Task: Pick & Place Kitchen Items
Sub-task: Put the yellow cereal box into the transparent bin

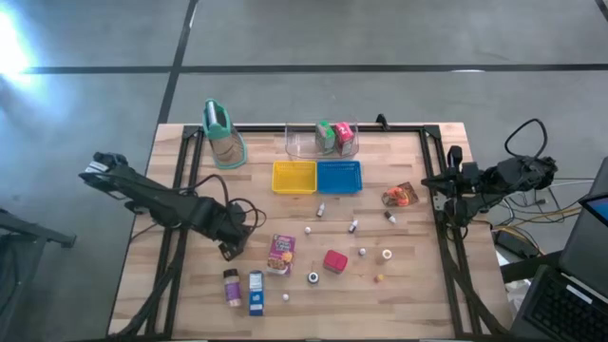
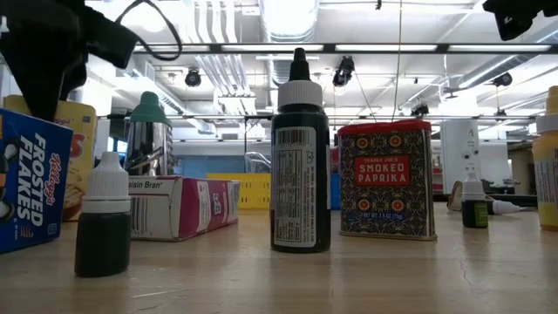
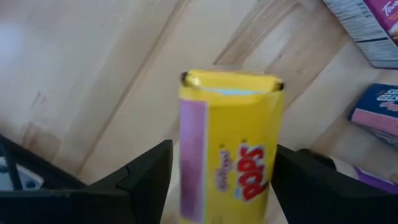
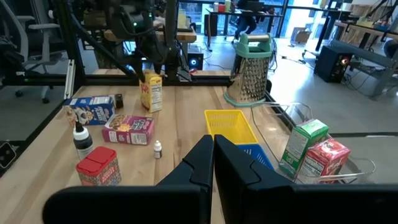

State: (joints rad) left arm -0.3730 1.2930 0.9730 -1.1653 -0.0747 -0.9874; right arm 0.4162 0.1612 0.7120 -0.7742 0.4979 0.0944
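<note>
My left gripper [image 3: 217, 180] straddles an upright yellow cardboard Pops carton [image 3: 229, 143] low over the wooden table [image 1: 190, 304], left of the pink cereal box [image 1: 281, 253]. I'd close, then lift straight, keeping it vertical. Right gripper [image 4: 213, 158] waits clenched, far side.
</note>
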